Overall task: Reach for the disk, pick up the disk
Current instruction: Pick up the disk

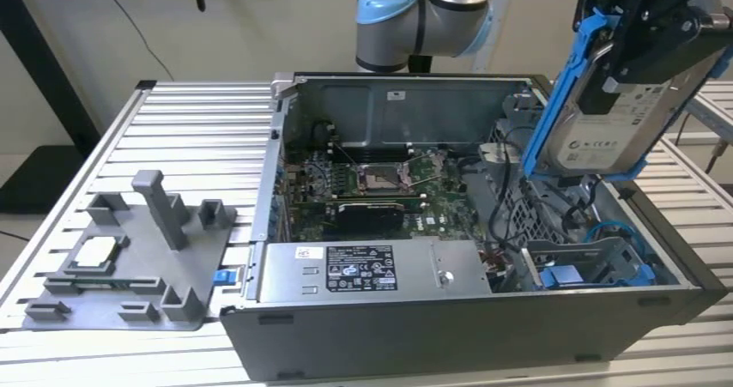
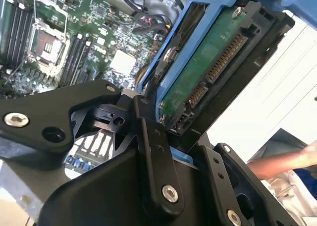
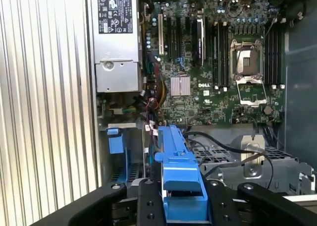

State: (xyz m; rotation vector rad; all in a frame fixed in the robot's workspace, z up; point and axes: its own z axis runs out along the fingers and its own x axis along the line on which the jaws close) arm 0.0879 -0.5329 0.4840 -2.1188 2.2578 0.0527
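Note:
The disk (image 1: 598,136), a silver-grey drive with a white label and blue rails, hangs tilted above the right end of the open computer case (image 1: 458,327), in the exterior view's upper right. My black gripper (image 1: 637,61) is shut on its upper part. The second wrist view has the disk's green circuit side and connector (image 2: 208,72) clamped between the fingers (image 2: 151,137). In the first wrist view a blue rail of the disk (image 3: 174,159) stands between the black fingers (image 3: 148,206), above the case's drive area.
Inside the case lie the motherboard (image 1: 378,181), a power supply (image 1: 366,271) and a blue plastic bay (image 1: 584,271) with cables. A grey fixture (image 1: 137,258) carrying a small chip sits on the slatted table (image 1: 195,130). A person's arm (image 2: 282,164) is nearby.

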